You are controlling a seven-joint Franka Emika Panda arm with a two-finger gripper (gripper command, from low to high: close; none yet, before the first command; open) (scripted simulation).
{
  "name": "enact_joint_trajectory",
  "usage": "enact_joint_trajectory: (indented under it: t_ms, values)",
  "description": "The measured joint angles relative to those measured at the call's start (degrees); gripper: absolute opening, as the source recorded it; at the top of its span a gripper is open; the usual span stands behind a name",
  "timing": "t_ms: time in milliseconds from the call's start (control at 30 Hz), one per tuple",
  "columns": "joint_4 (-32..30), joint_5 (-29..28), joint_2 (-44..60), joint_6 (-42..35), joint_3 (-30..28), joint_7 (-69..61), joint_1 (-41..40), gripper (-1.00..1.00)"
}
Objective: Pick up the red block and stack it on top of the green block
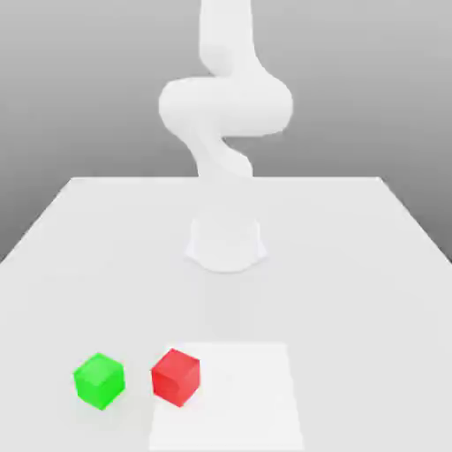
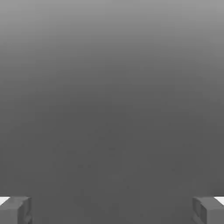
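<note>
Red block (image 1: 176,378), best met square-on

Jaws spread wide, pinching nothing. On the bench (image 1: 353,300), well apart from the jaws, with green block (image 1: 99,381) nearby. Turn to match two opposite faces, lower straight down, centre well, then close gently without nudging green block.

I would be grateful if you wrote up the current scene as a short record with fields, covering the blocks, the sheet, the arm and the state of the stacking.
red block: on the table, over the white sheet's edge on the exterior view's left
green block: on the table, off the sheet, to the exterior view's left of the red block
blocks touching: no, a gap lies between them
arm: white, its base on the table beyond both blocks
tool: open, nothing between its fingertips
stack: not yet made
</note>
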Motion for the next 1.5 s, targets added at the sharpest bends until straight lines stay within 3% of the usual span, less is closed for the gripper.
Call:
enact_joint_trajectory:
  t_ms: [667,867,900,1133,1333,1500]
  values:
    - [-19.8,-0.1,42.0,22.7,-0.7,17.1,-8.4,0.00]
    - [-19.2,0.6,54.4,32.7,-0.6,17.4,-8.4,0.00]
    - [-19.0,0.6,56.1,34.0,-0.5,17.4,-8.5,-1.00]
    - [-19.0,0.5,56.3,34.3,-0.5,17.5,-8.6,-1.00]
    - [-20.4,0.4,45.5,25.0,-0.8,17.7,-8.8,-1.00]
    - [-16.9,0.4,42.2,18.2,-4.9,21.1,-17.2,-1.00]
